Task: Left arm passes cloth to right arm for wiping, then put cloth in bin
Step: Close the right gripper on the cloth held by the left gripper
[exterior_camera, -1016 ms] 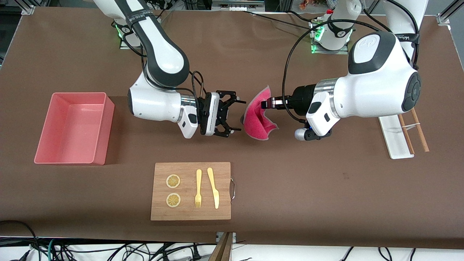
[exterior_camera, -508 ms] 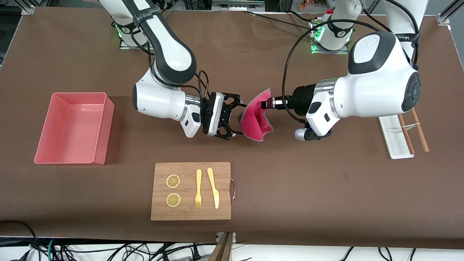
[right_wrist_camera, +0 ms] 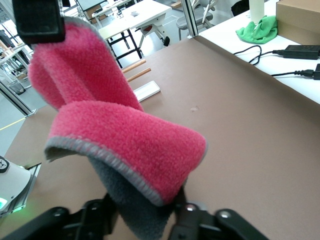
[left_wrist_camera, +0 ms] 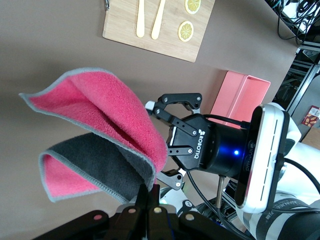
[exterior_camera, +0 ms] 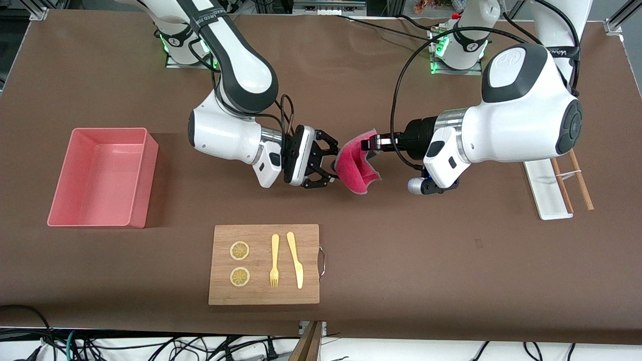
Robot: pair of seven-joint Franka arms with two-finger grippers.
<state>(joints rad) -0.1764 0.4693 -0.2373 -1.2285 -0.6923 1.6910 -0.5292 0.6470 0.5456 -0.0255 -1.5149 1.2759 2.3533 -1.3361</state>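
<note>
Pink-faced cloth [exterior_camera: 354, 165] hangs mid-air over table centre, pinched by left gripper [exterior_camera: 370, 144]; right gripper [exterior_camera: 329, 165] spread around its edge. One bin [exterior_camera: 103, 176], two lemon slices. Left wrist: cloth [left_wrist_camera: 100, 135] folded double. Right wrist: fingers [right_wrist_camera: 192, 212] flank cloth [right_wrist_camera: 120, 145].

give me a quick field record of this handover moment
cloth: held in the air over the table's middle, folded, pink face out
left hand: shut on cloth
right hand: open, fingers around the cloth's edge
bin: toward the right arm's end of the table, nothing in it
cutting board: nearer the front camera, with fork, knife, two lemon slices
</note>
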